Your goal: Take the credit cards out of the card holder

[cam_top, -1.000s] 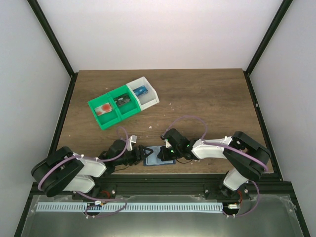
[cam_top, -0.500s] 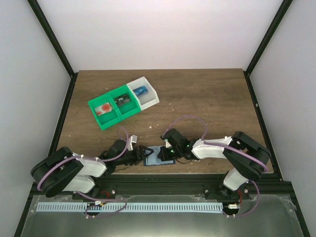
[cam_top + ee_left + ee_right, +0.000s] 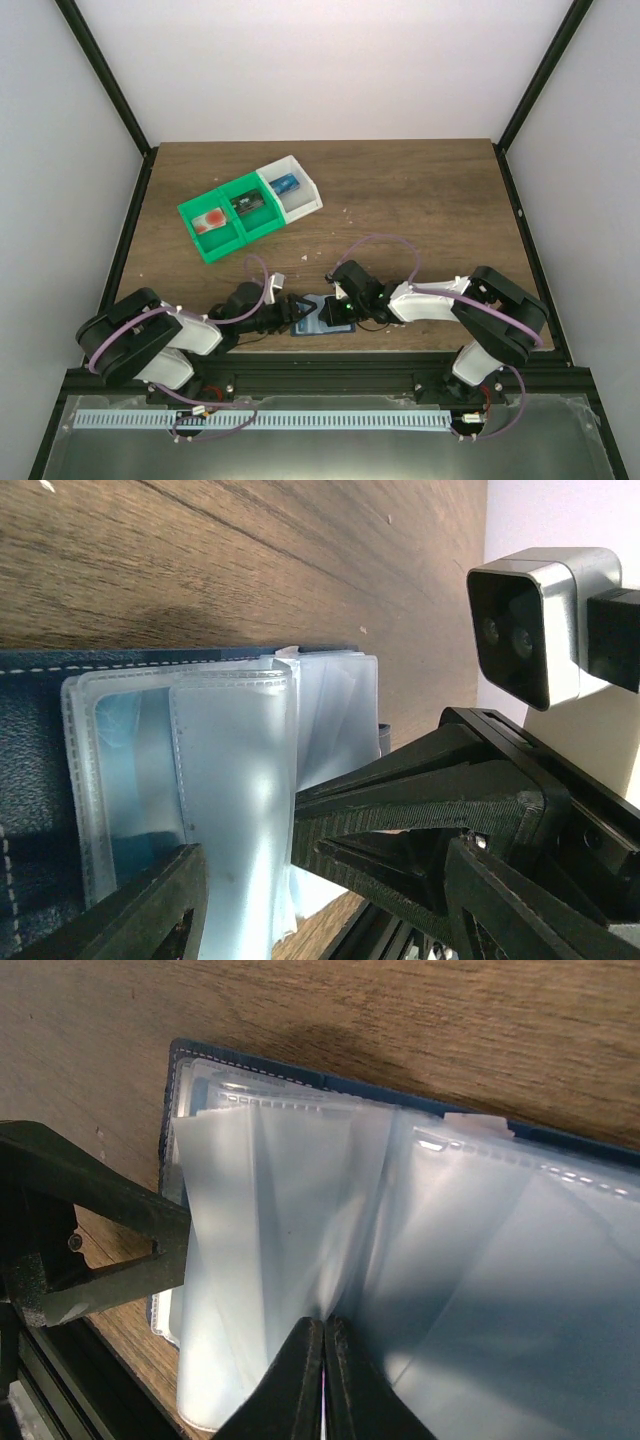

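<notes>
The card holder [image 3: 318, 320] lies open on the wood near the front edge, between my two grippers. It is dark navy [image 3: 30, 780] with a fan of cloudy clear sleeves [image 3: 230, 780]. My left gripper [image 3: 298, 312] is open, one finger on each side of the sleeves [image 3: 325, 890]. My right gripper [image 3: 332, 312] is shut, pinching one clear sleeve [image 3: 290, 1230] and holding it raised [image 3: 325, 1345]. Its black fingers [image 3: 420, 800] show in the left wrist view. I cannot make out any credit cards through the sleeves.
A row of green and white trays [image 3: 222, 238] sits at the back left, holding a red, a dark and a blue item. The black front rail [image 3: 320, 372] runs just in front of the holder. The enclosure walls stand on both sides.
The left arm's body has shifted a little to the right, with its gripper still at the card holder. The right arm and the holder have hardly moved.
</notes>
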{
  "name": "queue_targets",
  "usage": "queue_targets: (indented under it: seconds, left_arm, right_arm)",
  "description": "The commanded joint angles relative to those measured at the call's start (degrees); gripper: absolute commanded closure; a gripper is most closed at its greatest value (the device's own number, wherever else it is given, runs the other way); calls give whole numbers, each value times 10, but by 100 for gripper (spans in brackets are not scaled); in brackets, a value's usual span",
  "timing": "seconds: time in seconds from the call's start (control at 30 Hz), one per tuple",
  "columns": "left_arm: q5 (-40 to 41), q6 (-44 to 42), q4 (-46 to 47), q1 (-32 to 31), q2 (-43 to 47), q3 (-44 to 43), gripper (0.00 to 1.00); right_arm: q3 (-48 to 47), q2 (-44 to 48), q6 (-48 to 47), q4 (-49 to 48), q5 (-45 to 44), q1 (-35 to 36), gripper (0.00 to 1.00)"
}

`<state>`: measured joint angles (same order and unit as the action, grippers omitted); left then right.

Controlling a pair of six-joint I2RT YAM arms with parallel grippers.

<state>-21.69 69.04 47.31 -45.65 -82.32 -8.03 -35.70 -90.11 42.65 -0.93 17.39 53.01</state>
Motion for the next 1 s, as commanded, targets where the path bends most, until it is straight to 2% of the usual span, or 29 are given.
queue_targets:
  seconds: [0.0,0.43,0.7,0.97]
  left_arm:
    - [-2,8,19,-5,2,-3,33]
    - [-13,43,105,-13,-20,7,34]
    - [-16,45,120,-15,-33,9,34]
    - [-17,43,126,-16,-39,6,35]
  right_arm:
    - [16,-10,1,10,-3,3,96]
    - [30,14,11,-25,-1,3,93]
    - [45,67,20,-16,-39,3,85]
    - [43,80,22,3,-58,3,79]
